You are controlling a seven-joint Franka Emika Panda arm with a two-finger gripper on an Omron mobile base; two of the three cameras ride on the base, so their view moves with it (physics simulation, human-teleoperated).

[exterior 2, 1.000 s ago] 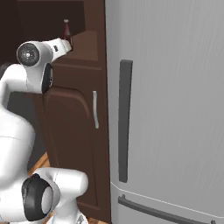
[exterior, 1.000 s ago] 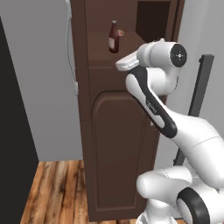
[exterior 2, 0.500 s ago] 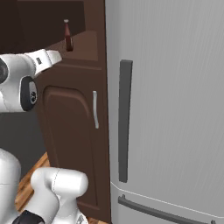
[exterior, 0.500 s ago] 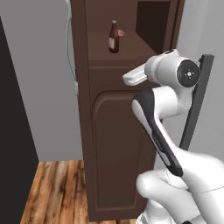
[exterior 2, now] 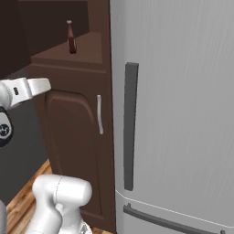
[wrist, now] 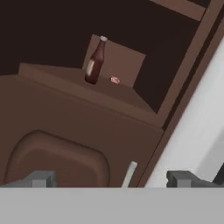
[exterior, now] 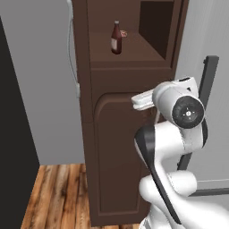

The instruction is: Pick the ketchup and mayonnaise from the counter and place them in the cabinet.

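Fridge (exterior 2: pixel 183 114): large pale grey unit with a dark upright handle (exterior 2: pixel 130 125), standing flush against the cabinet's side.

Cabinet (exterior: pixel 116 152): tall, narrow, dark brown wood; arched-panel door shut, silver bar handle (exterior 2: pixel 99 114) on the edge nearest the fridge; open niche above the door.

Floor (exterior: pixel 58 192): wood planks at the cabinet's foot.

Arm (exterior: pixel 179 134): white with dark joints, raised before the cabinet door, below niche level.

Gripper (wrist: pixel 111 178): two dark fingertips set wide apart, nothing between them; it points up at the niche from below and touches nothing.

Ketchup (exterior: pixel 116 38): small dark red bottle, pale cap, upright on the niche shelf, toward its front edge.

Small pinkish item (wrist: pixel 114 79): lies on the shelf behind the ketchup and to its right; too small to tell what it is.
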